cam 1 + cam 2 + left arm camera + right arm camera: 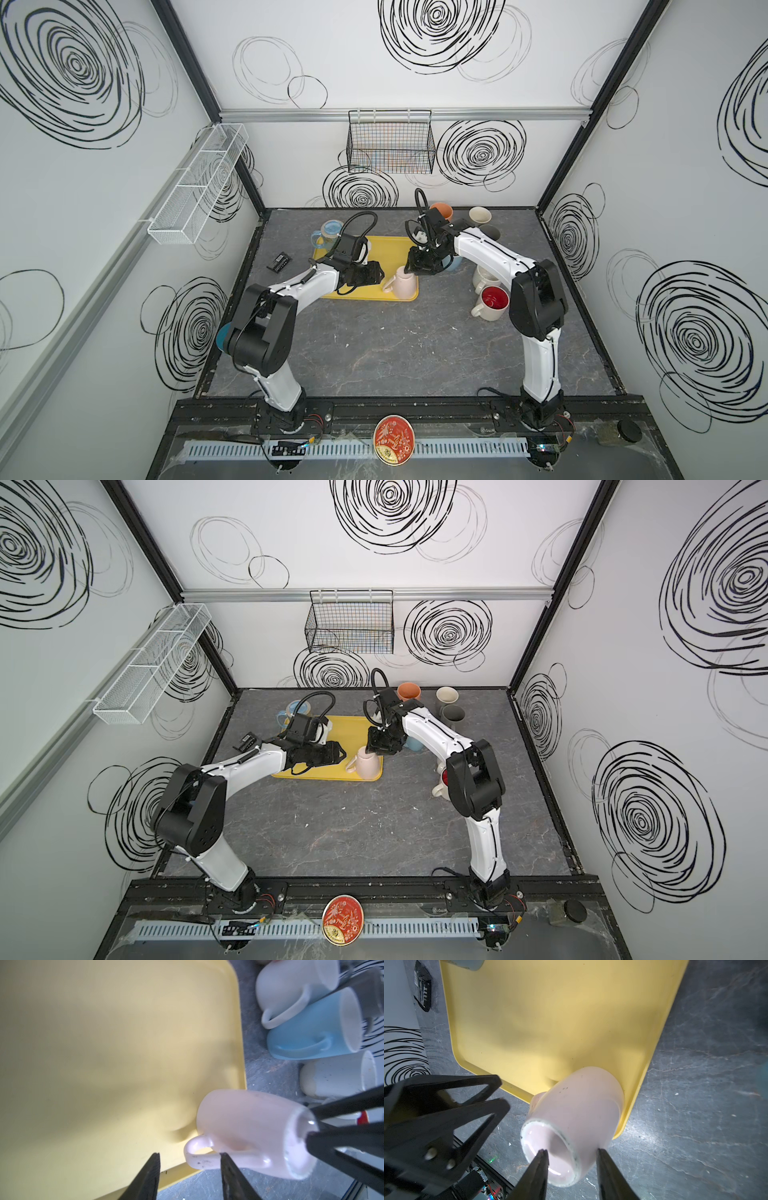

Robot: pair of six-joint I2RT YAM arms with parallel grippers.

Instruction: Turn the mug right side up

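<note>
On tray (386,249), inverted pink mug (402,284), right gripper (571,1152) straddling base, grip unclear, left gripper (189,1154) parted, empty

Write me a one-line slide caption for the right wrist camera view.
Right gripper poised at the upturned base of the pink mug, mouth-down on the yellow tray.

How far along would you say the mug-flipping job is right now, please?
Nothing is done yet: the pink mug stands mouth-down on the yellow tray. In hand: the right gripper straddles its upturned base, grip unclear; the left gripper sits open by the handle. Left: lift, flip, set down upright.
</note>
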